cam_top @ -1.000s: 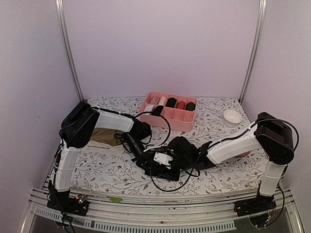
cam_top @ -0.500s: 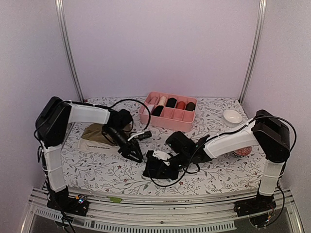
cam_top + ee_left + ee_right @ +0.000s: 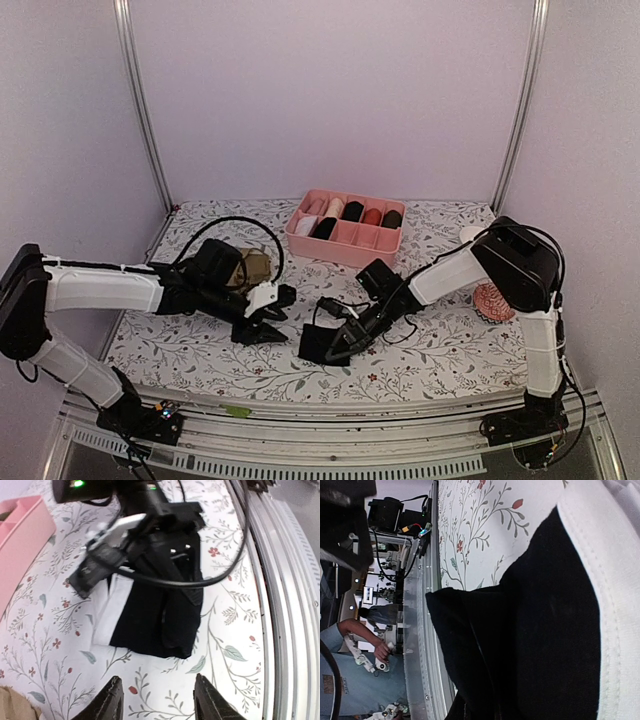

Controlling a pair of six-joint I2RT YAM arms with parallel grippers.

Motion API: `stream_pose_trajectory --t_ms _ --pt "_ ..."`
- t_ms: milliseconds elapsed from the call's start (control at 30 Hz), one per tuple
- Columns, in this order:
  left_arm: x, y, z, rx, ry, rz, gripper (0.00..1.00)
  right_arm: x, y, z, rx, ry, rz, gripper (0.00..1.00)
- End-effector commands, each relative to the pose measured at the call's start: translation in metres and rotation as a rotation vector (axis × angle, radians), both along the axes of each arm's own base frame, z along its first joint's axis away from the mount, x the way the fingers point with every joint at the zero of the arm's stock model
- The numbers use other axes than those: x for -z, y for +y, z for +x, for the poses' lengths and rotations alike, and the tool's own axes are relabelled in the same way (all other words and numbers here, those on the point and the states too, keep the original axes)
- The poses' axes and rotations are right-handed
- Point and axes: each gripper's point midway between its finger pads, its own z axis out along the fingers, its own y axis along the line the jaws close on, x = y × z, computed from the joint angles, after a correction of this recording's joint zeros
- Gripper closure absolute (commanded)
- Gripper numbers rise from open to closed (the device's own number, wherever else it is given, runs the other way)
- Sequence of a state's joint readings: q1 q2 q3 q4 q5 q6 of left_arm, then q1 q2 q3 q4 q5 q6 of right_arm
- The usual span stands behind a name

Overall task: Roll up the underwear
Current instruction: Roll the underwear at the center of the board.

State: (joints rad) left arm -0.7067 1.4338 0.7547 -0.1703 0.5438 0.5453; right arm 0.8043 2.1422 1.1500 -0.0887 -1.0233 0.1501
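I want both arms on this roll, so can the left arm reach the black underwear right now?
Probably yes. The open left gripper faces the black underwear with only bare tablecloth between them; the right gripper covers just the far end, leaving the near edge free.

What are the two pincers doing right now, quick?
Left pincer: open, holding nothing.
Right pincer: closed, pinching the black underwear.

I stand enclosed by plain lilac wall panels (image 3: 330,100), silver metal corner posts (image 3: 143,100); white floral-print table cover (image 3: 450,360) beneath me, evenly lit.
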Motion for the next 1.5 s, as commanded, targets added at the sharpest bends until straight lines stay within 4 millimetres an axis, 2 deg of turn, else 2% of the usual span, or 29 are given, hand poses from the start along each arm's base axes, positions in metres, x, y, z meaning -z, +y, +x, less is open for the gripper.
stream_pose_trajectory --t_ms 0,133,300,500,533,567,633,667,733,833,967,1100,1267,1333,1467 --pt "-0.003 -0.022 -0.002 0.054 -0.27 0.002 0.51 0.035 -0.017 -0.01 0.031 0.206 -0.107 1.0" --pt "0.015 -0.043 -0.012 0.136 -0.333 0.032 0.51 0.044 -0.02 -0.006 0.05 0.276 -0.135 1.0" --pt "0.033 -0.069 -0.02 0.218 -0.413 0.085 0.51 0.056 -0.025 -0.01 0.058 0.337 -0.183 1.0" --pt "0.063 -0.078 -0.007 0.212 -0.454 0.196 0.55 0.06 -0.028 -0.013 0.068 0.362 -0.212 1.0" --pt "0.068 -0.076 -0.004 0.21 -0.461 0.218 0.57 0.07 -0.031 -0.016 0.07 0.38 -0.231 1.0" --pt "0.074 -0.074 -0.003 0.215 -0.461 0.242 0.61 0.068 -0.026 -0.01 0.071 0.368 -0.222 1.0" --pt "0.087 -0.066 -0.008 0.243 -0.439 0.294 0.76 0.064 -0.024 -0.005 0.079 0.351 -0.218 1.0" --pt "0.092 -0.061 -0.012 0.257 -0.418 0.315 0.82 0.055 -0.022 0.0 0.085 0.327 -0.203 1.0" --pt "0.101 -0.051 -0.021 0.285 -0.371 0.348 0.91 0.039 -0.022 0.014 0.111 0.273 -0.18 0.9" --pt "0.11 -0.037 -0.037 0.314 -0.256 0.374 0.98 0.012 -0.025 0.035 0.165 0.17 -0.138 0.75" --pt "0.109 -0.035 -0.052 0.35 -0.139 0.374 1.0 -0.021 -0.043 0.058 0.256 0.057 -0.093 0.61" --pt "0.102 -0.039 -0.054 0.358 0.02 0.36 1.0 -0.039 -0.064 0.072 0.335 -0.079 -0.11 0.56" --pt "0.094 -0.038 -0.058 0.376 0.27 0.34 1.0 -0.054 -0.088 0.069 0.391 -0.251 -0.125 0.56" --pt "0.099 -0.037 -0.056 0.374 0.372 0.361 1.0 -0.067 -0.093 0.061 0.41 -0.317 -0.091 0.55" --pt "0.099 -0.036 -0.05 0.363 0.574 0.361 1.0 -0.075 -0.094 0.039 0.392 -0.442 -0.093 0.55"
